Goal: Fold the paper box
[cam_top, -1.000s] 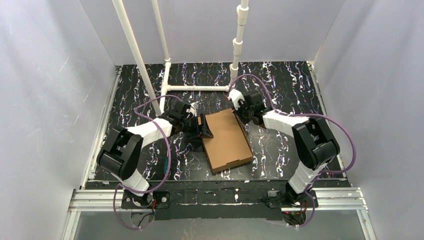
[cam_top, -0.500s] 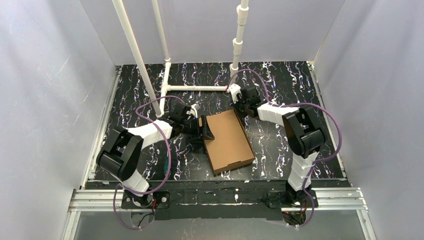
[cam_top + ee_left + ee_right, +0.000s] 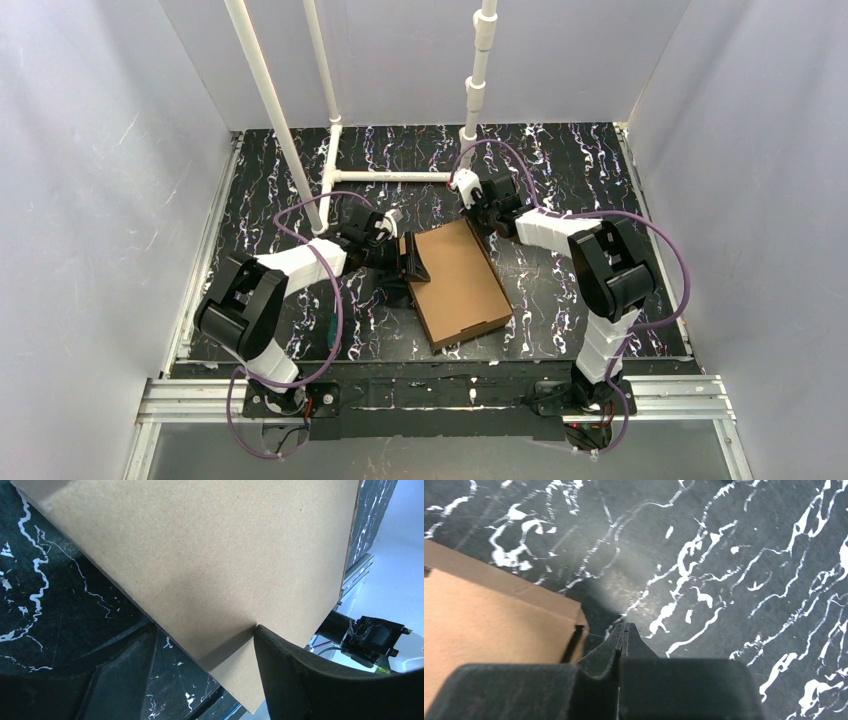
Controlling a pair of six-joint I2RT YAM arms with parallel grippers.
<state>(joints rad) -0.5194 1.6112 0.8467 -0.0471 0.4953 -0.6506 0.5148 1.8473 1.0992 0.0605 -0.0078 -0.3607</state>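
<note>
The box (image 3: 458,282) is plain brown cardboard, matt, with a fine speckled grain and raw cut edges. The table (image 3: 570,170) is black with white marble veining, smooth, with a dull sheen where light falls. The right gripper (image 3: 622,629) is matt black plastic. Arm shells (image 3: 300,262) are smooth white plastic over black joints, and the cables (image 3: 690,280) are glossy purple. Pipes (image 3: 275,110) at upper left are smooth white plastic. The rail (image 3: 200,400) along the bottom is bare silvery metal.
</note>
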